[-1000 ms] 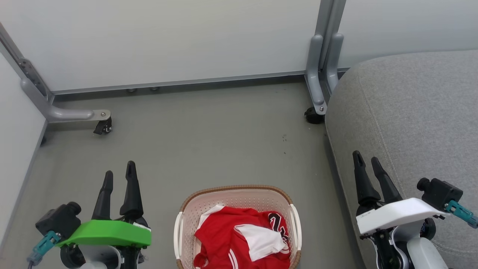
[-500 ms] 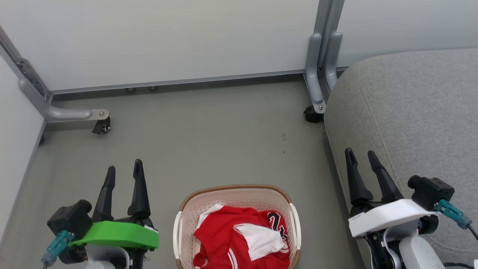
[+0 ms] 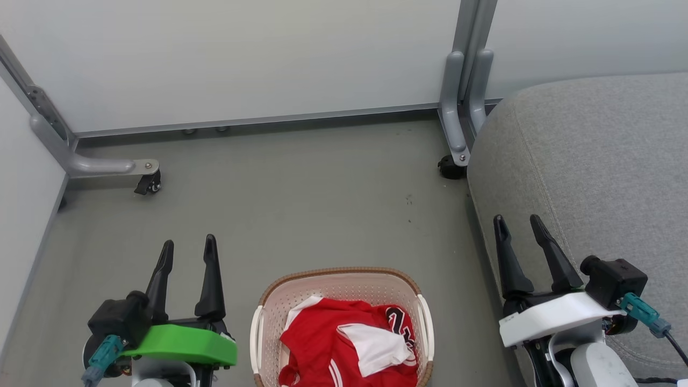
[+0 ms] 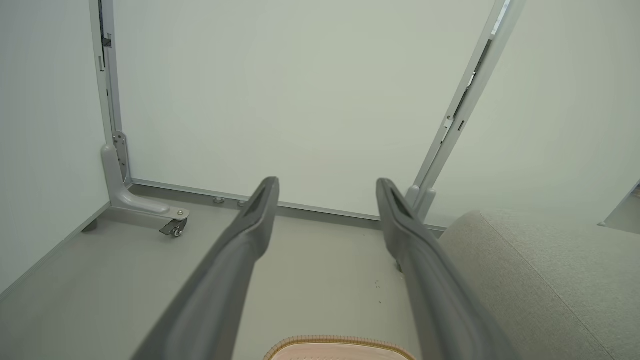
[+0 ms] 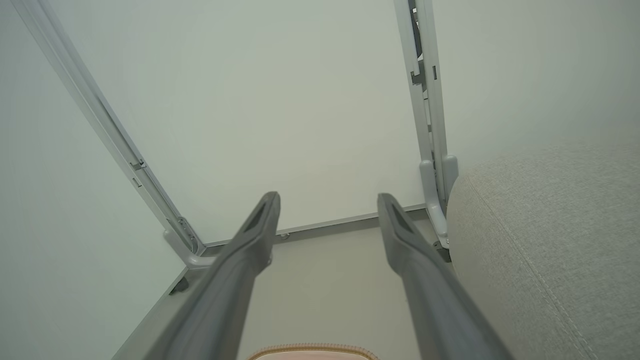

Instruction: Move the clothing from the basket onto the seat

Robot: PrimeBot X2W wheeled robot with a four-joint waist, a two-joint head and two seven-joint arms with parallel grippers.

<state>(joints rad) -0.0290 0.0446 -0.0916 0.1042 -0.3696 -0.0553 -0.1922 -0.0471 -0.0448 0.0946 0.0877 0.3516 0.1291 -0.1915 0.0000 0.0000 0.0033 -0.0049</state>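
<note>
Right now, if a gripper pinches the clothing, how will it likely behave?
Probably floppy: the clothing lies crumpled in folds in the basket, so it should drape when lifted. Its layers overlap, so one pinch may drag several. Thin fabric, so likely light.

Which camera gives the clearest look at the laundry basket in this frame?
The head view: the basket shows its rim, perforated walls, both handles and the red clothing inside. Each wrist view catches just a sliver of its woven rim at the bottom edge.
</note>
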